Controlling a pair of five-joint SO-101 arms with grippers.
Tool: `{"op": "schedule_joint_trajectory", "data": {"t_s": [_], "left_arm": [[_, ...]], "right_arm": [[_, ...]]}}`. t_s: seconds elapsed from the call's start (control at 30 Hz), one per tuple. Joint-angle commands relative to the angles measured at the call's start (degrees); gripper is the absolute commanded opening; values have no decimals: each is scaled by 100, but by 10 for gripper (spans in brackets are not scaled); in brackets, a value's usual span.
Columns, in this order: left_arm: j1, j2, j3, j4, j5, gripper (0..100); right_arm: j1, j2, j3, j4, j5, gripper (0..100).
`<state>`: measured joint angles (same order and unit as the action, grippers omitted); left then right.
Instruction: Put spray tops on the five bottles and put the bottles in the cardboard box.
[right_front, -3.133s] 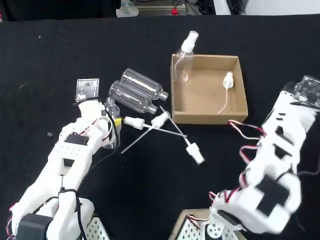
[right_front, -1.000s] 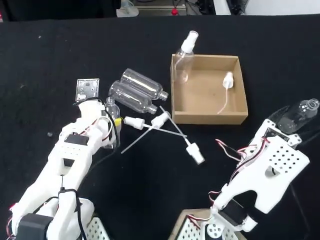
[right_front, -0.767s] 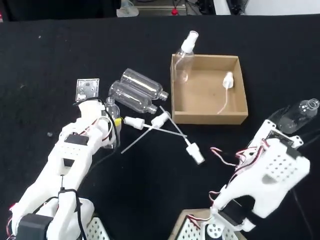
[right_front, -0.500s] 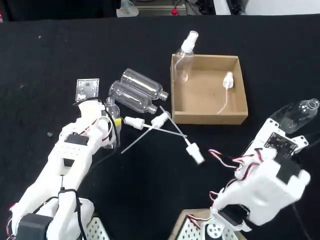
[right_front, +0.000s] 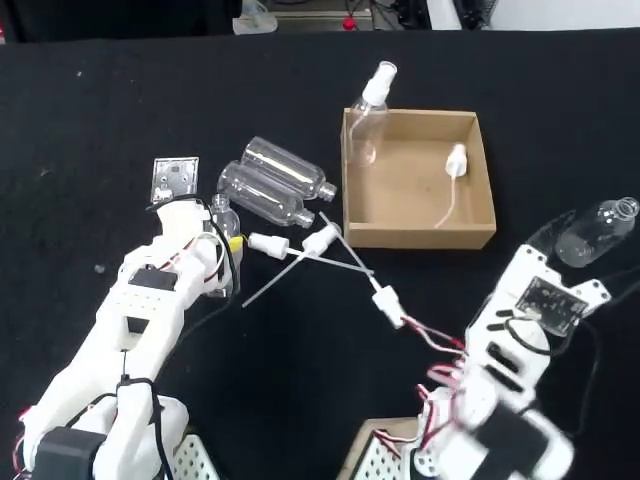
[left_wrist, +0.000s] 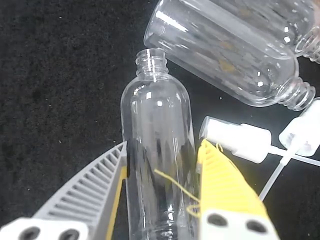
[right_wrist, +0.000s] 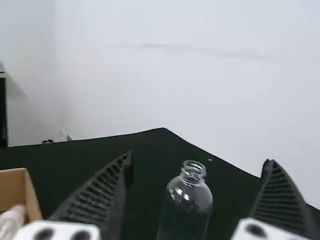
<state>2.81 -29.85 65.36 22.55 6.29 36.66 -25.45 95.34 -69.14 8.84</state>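
**Left clamped on a bare bottle, right spread wide by another**

Left gripper (left_wrist: 164, 146): clenched on an uncapped bottle (left_wrist: 157, 165). Grey finger on one side, yellow finger on the other, both pressed to the bottle's wall. The neck is open and points away from the wrist. In the high view this sits left of centre on the black table (right_front: 120, 100).

Just beyond that neck, two more bare bottles (right_front: 288, 165) (right_front: 262, 192) lie side by side and touching, slanting toward the lower right with their necks toward the cardboard box (right_front: 415, 236).

Three loose spray tops lie on the table near centre, dip tubes crossing: one (right_front: 266, 243) just beside the left gripper, one (right_front: 320, 239) by the box's lower-left corner, one (right_front: 388, 303) lower down, toward the right arm.

Cardboard box, upper centre-right: a capped bottle (right_front: 368, 115) stands at its upper-left corner, sprayer above the rim. A fourth spray top (right_front: 457, 160) lies on the box floor, its tube trailing toward the front wall.

Right gripper (right_wrist: 198, 162): released, black fingers spread far apart. A topless bottle (right_wrist: 186, 205) stands upright between them in the right wrist view, touching neither. In the high view it is at the right edge, below and right of the box.
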Motion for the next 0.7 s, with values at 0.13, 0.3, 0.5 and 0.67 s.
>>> {"op": "schedule_joint_trajectory", "data": {"t_s": [0.13, 0.3, 0.5, 0.67], "left_arm": [[-92, -62, -13, -79, -35, 216], [-92, -62, -4, -79, -35, 216], [-92, -62, 4, -70, -35, 216], [-92, -62, 4, -44, -35, 216]], "right_arm": [[-185, -2993, -884, 4914, -18, 349], [-756, -4743, -2009, 9099, -9, 349], [-1407, -6431, -1604, 10418, -9, 349], [-1987, -7363, -1525, 11024, -18, 280]]}}
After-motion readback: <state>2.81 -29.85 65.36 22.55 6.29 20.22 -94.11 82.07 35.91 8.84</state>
